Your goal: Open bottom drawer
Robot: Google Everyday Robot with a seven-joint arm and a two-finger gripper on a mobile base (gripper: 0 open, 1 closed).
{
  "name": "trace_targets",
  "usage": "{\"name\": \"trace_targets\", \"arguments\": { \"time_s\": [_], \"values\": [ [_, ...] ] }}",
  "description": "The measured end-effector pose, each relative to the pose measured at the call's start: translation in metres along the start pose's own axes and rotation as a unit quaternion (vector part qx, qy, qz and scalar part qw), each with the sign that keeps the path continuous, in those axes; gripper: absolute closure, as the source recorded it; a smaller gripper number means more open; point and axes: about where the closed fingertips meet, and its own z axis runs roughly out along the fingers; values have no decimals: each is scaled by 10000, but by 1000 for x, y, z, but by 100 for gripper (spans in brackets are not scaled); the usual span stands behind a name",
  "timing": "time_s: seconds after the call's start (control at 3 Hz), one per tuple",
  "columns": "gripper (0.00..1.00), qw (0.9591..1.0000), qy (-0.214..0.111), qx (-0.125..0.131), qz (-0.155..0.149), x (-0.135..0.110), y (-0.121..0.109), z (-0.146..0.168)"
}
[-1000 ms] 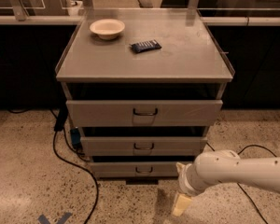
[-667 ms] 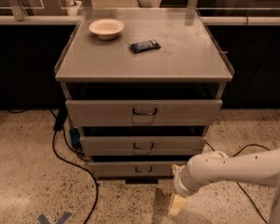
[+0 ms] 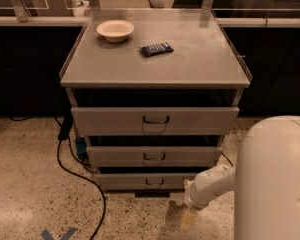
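The grey cabinet has three drawers. The bottom drawer (image 3: 151, 181) is the narrowest, with a small dark loop handle (image 3: 154, 182), and stands just above the floor. Its front looks flush with little gap. My gripper (image 3: 188, 218) hangs low at the end of the white arm (image 3: 210, 185), just right of and below the bottom drawer's front, near the floor. It is apart from the handle. One pale fingertip (image 3: 188, 220) shows pointing down.
The mid drawer (image 3: 154, 155) and the top drawer (image 3: 155, 120) sit above. A white bowl (image 3: 115, 30) and a dark packet (image 3: 157, 49) lie on the cabinet top (image 3: 200, 64). A black cable (image 3: 75, 169) runs over the speckled floor at left. My white body (image 3: 275, 179) fills the lower right.
The arm has moved, bringing the gripper mainly down. The drawers have not moved.
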Motion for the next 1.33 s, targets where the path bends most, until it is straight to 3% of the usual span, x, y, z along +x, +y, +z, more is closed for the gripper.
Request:
{"name": "trace_targets", "arguments": {
  "time_s": [0.33, 0.67, 1.33],
  "values": [
    [0, 9999, -112, 2, -3, 1, 3, 2],
    [0, 9992, -381, -142, -22, 1, 7, 24],
    [0, 9987, -487, -108, -40, 17, -9, 100]
  ]
}}
